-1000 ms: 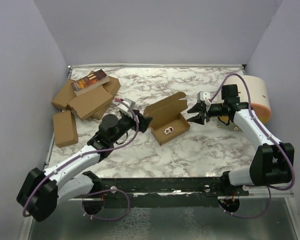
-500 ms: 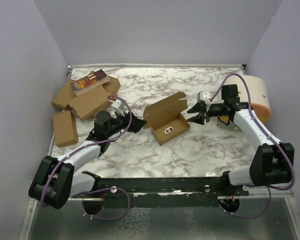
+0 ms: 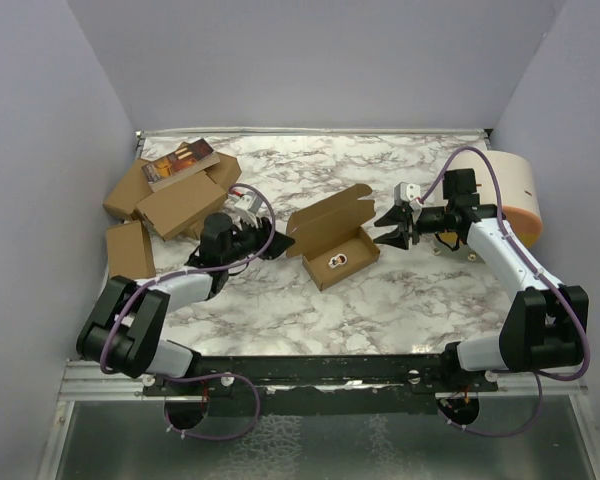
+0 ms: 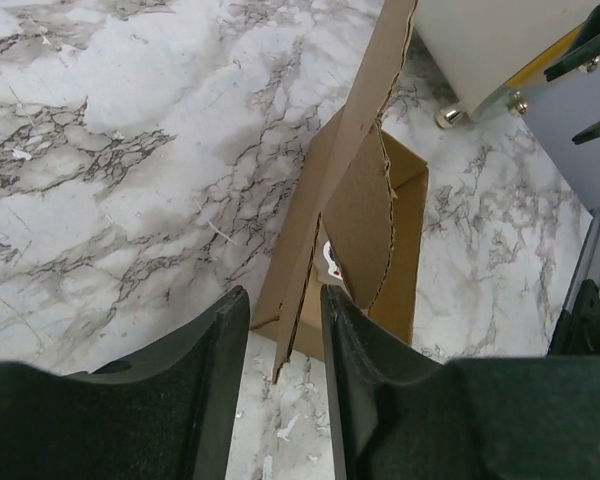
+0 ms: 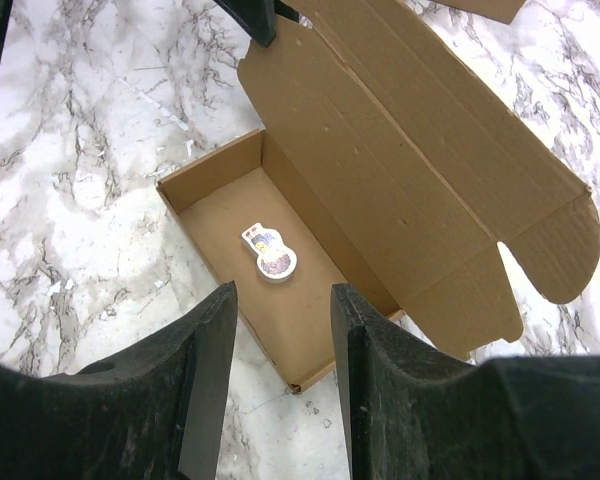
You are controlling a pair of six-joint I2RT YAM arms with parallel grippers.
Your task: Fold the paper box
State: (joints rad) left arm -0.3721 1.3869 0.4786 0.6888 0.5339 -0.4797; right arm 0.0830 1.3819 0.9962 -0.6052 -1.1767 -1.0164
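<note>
Here, box [image 3: 332,232] laid open on table [image 3: 400,292], lid edge seen between left fingers [image 4: 215,400], parted and unclamped, right fingers [image 5: 208,400] spread empty beside it, sticker [image 5: 269,252] inside.

The box [image 5: 410,160] is made of thin brown cardboard, matt, with pressed creases and rough die-cut edges. The table [image 3: 400,300] is finished in a smooth marble pattern. The right fingers [image 5: 205,390] are moulded in matt, grainy black plastic.
</note>
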